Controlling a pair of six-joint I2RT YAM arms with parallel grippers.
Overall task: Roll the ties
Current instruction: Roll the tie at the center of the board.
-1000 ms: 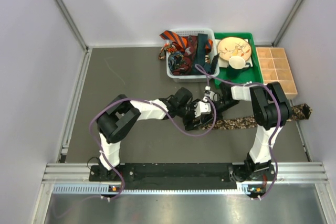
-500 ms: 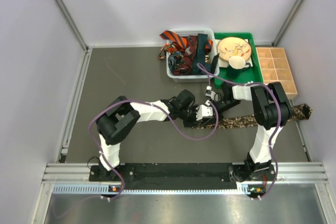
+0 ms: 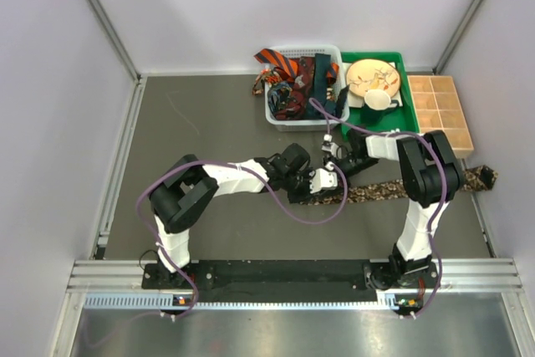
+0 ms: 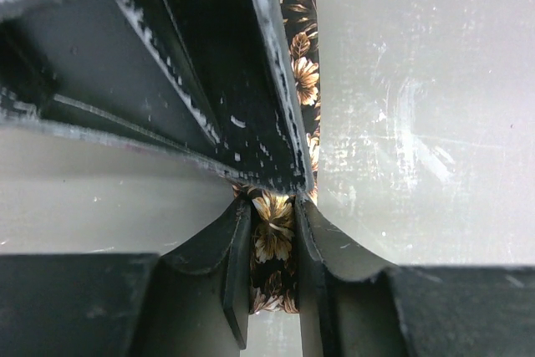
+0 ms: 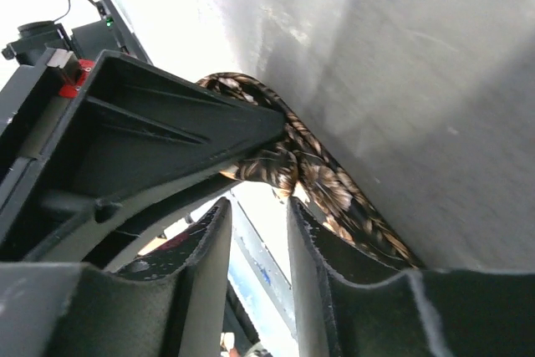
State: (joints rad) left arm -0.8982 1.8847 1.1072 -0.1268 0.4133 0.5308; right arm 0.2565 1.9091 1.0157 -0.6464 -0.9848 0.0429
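Since a second ago the left fingers [image 4: 242,227] have closed and the right fingers [image 5: 213,232] have parted. Left now pinches the brown-black patterned tie [image 3: 393,191] near its folded left end. Right stands narrowly apart, the tie fold just past its tips, not gripped. The tie lies flat across the bench [image 3: 209,123], far end by the right wall [image 3: 510,165]. The remaining ties [image 3: 292,73] are heaped in the white basket [image 3: 276,120], near behind the fingers. Bare bench stretches to the left.
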